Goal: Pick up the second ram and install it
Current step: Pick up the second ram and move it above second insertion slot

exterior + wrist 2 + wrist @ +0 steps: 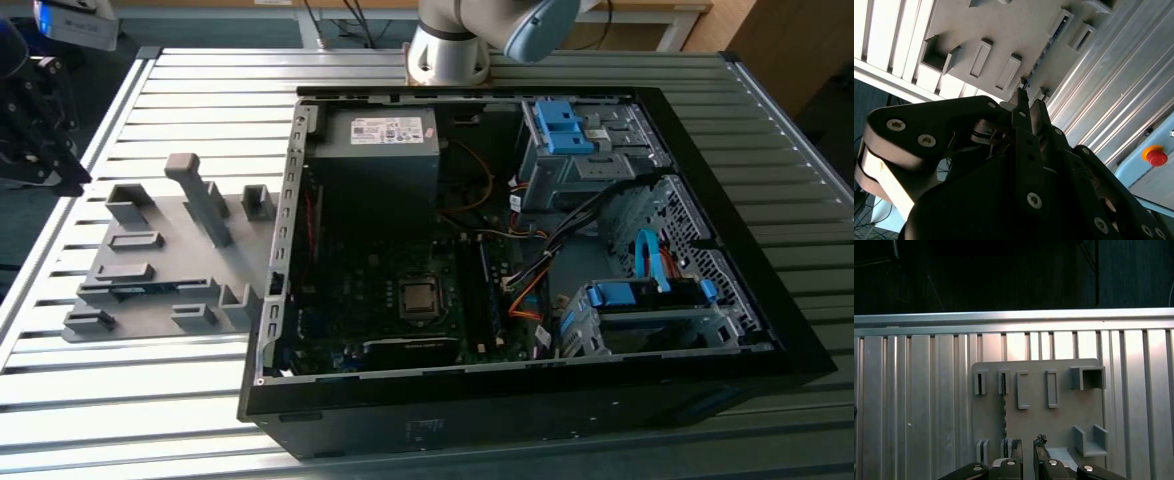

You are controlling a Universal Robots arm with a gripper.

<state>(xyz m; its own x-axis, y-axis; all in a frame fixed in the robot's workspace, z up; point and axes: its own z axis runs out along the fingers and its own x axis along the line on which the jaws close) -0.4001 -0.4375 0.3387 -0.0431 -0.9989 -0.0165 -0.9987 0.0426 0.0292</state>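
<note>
The second ram (1004, 410) stands on edge in the grey holder tray (1064, 415), a thin dark stick running between two pairs of slotted posts. It also appears as a thin line on the tray in the second wrist view (1041, 57) and in the exterior view (134, 290). My gripper (1028, 446) hangs well above the tray, a little to one side of the stick. Its two black fingers stand a narrow gap apart with nothing between them, and they are seen from behind in the second wrist view (1030, 102).
The open black computer case (534, 400) lies on the slatted metal table (160, 420), on the exterior view's right of the tray. Inside are the green motherboard (400, 300), a grey power supply (383, 135) and blue drive bays (654, 295). A red stop button (1156, 156) sits beyond the table.
</note>
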